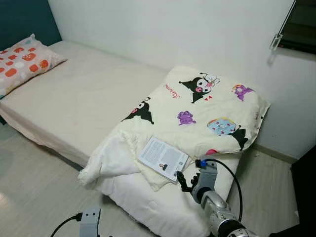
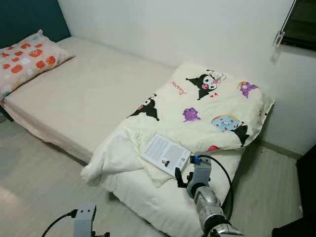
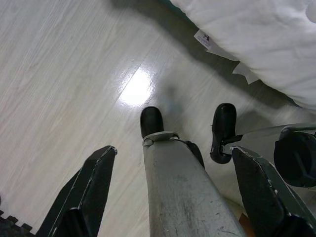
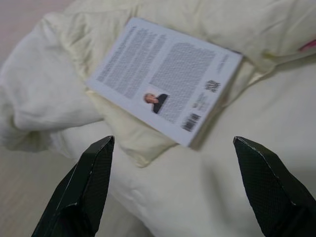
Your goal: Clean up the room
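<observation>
A white book [image 1: 163,158] lies back cover up on the crumpled cream blanket [image 1: 197,108] at the foot of the bed [image 1: 74,98]; it also fills the middle of the right wrist view, book [image 4: 165,79]. My right gripper [image 4: 173,192] is open, its fingers [image 4: 89,187] spread wide just short of the book's near edge. In the head views the right gripper [image 1: 181,181] hovers beside the book's lower right corner. My left gripper [image 3: 170,197] hangs open low over the wooden floor [image 3: 59,74].
A patterned pillow [image 1: 22,61] lies at the head of the bed. White walls stand behind the bed, with a dark window [image 1: 301,24] at the upper right. My own leg and black feet [image 3: 150,121] show under the left gripper.
</observation>
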Robot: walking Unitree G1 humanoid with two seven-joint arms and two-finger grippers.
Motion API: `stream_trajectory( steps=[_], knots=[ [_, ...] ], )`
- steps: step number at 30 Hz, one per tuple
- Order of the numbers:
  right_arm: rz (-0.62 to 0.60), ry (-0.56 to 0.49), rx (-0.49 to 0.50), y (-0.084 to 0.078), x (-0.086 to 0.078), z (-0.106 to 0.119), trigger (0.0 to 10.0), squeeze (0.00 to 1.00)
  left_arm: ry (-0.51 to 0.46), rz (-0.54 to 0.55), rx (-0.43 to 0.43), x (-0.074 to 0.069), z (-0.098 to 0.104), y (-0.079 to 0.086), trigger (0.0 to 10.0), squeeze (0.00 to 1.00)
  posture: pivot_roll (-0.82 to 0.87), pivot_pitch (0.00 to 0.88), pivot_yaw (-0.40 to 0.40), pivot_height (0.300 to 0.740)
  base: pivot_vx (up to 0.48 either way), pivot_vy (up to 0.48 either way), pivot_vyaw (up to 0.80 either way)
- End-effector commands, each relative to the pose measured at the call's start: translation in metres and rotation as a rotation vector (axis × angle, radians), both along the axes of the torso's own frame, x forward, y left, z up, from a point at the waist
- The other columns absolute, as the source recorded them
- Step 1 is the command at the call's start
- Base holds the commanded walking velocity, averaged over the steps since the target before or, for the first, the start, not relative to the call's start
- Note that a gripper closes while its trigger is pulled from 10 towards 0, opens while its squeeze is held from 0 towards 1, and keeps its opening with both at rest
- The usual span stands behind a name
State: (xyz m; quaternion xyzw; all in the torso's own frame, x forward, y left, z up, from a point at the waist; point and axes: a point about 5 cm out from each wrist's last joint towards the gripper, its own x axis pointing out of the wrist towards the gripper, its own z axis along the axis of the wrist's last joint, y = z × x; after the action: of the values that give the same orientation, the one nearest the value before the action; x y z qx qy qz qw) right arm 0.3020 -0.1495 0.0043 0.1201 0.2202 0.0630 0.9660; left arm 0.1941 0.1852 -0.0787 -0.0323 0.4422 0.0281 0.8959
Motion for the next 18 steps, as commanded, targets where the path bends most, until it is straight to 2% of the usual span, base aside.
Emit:
stream_trajectory(
  steps=[1,10,18],
  knots=[
    [0.008,0.015,0.028,0.003,0.000,-0.001,10.0,0.00,0.024,0.030,0.000,-0.007,-0.003,0.006,10.0,0.00,-0.16,0.112,-0.026,0.720,0.000,0.000,0.00],
    [-0.017,-0.021,0.093,0.003,0.008,0.008,10.0,0.00,0.009,0.026,0.011,-0.005,-0.002,0.006,10.0,0.00,-0.15,0.114,-0.027,0.690,0.000,0.000,0.00],
    [-0.038,-0.026,0.108,0.001,0.009,0.010,10.0,0.00,0.007,0.031,0.024,-0.005,-0.001,0.010,10.0,0.00,-0.15,0.120,-0.024,0.665,0.000,0.000,0.00]
  ],
)
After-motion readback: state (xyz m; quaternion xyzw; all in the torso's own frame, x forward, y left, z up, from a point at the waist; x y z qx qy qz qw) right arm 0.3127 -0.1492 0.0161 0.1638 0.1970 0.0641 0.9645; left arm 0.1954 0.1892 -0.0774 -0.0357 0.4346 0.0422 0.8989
